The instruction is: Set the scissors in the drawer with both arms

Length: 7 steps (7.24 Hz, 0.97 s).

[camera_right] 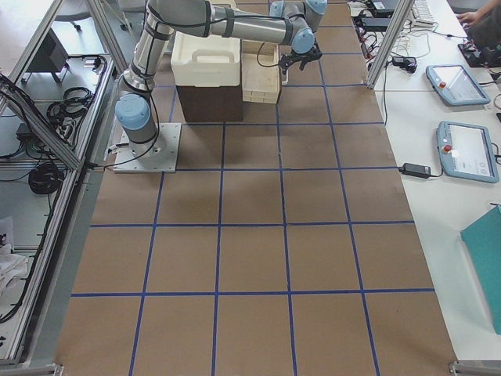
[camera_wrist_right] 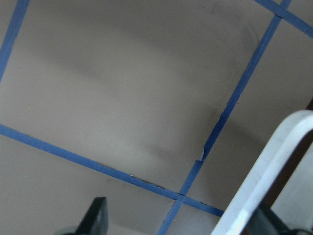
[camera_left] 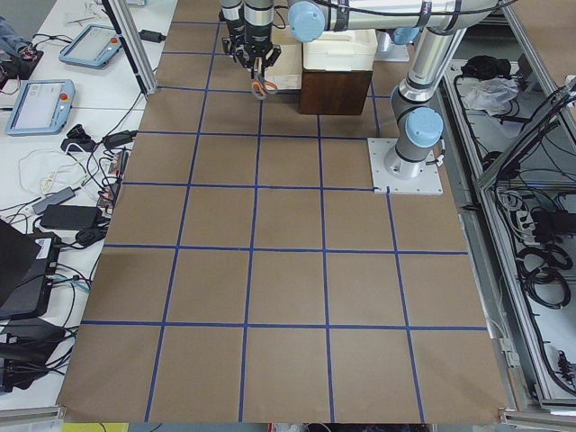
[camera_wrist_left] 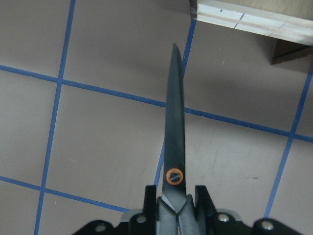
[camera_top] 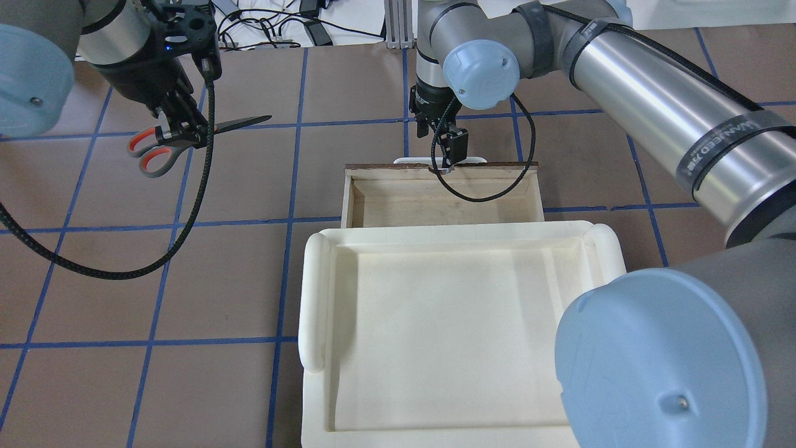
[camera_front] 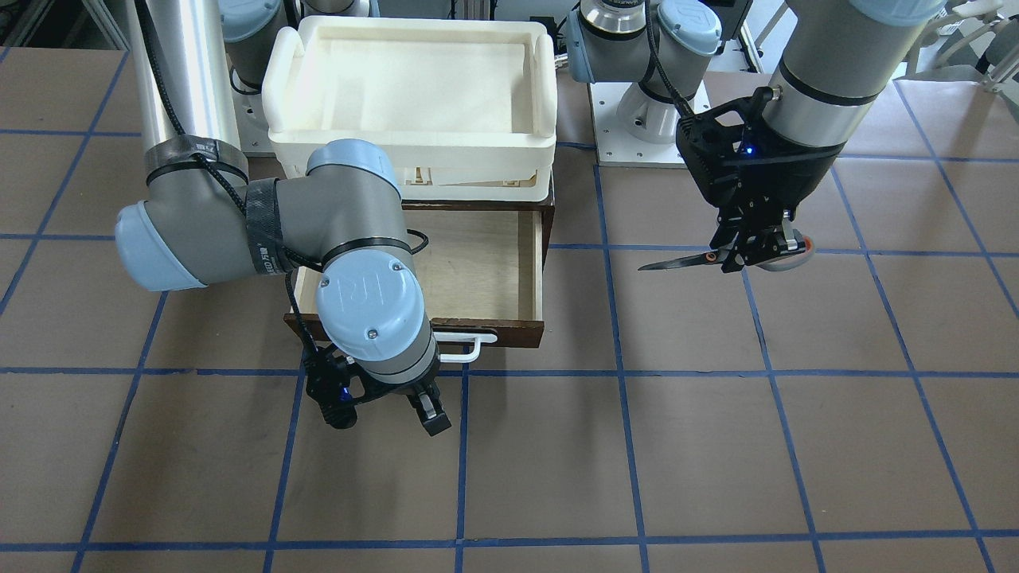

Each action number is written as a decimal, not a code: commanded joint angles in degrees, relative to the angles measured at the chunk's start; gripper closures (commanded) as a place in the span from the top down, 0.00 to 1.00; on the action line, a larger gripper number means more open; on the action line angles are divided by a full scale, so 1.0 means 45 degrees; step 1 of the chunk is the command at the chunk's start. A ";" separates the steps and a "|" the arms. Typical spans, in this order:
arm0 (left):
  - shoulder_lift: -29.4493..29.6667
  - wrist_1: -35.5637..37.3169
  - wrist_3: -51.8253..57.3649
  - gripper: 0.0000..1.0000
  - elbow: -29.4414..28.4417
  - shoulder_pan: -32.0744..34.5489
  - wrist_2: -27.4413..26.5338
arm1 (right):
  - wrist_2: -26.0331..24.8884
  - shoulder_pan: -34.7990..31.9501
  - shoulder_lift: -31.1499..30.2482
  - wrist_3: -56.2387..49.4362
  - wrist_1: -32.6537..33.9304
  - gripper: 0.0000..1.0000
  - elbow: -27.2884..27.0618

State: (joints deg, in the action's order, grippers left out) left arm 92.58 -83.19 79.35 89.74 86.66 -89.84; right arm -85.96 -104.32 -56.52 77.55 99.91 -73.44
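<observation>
Overhead exterior: left gripper [camera_top: 186, 134] clenched on scissors [camera_top: 224, 127] near the pivot, aloft, well left of the open drawer [camera_top: 351, 199]. Right gripper [camera_top: 440, 140] released at its handle [camera_top: 472, 160]. Risk: the long blade [camera_top: 249, 122] clips the drawer wall, swivelling in that narrow pinch.

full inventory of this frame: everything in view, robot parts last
scissors: one, dark blades, grey and orange-red handles, held in the air on the robot's left of the drawer
drawer: one, dark brown, pale inside, pulled open, nothing in it
handle: one, white, on the drawer front
tray: one, cream-white, above the drawer
table: one, brown with a blue tape grid
teach pendants: two, grey-blue, on the side bench
left pincer: black, shut on scissors
right pincer: black, open, at the handle
</observation>
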 commanded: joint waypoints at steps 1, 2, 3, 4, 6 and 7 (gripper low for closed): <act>-0.0026 -0.0010 -0.0211 0.00 0.0000 0.0078 0.0043 | 0.0118 0.0018 0.0001 -0.0298 0.0004 1.00 0.0011; -0.0026 0.0009 -0.0095 0.00 0.0000 0.0098 0.0004 | 0.0119 0.0037 0.0059 -0.0339 0.0062 1.00 0.0031; 0.0032 -0.0010 0.0041 0.00 0.0000 0.0098 -0.0035 | 0.0080 0.0076 0.0117 -0.0456 0.0101 1.00 0.0070; 0.0032 -0.0010 0.0255 0.00 0.0000 0.0098 0.0003 | 0.0060 0.0115 0.0195 -0.0515 0.0102 1.00 0.0089; 0.0091 -0.0088 0.0687 0.00 0.0000 0.0156 0.0081 | 0.0060 0.0154 0.0061 -0.0477 0.0083 1.00 0.0148; 0.0071 -0.0166 0.0707 0.00 0.0000 0.0176 0.0043 | 0.0022 0.0193 -0.0250 -0.0438 0.0063 1.00 0.0187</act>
State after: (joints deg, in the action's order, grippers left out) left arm 92.90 -83.57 82.19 89.74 87.32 -89.58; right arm -85.72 -103.63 -56.37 75.40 100.31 -72.82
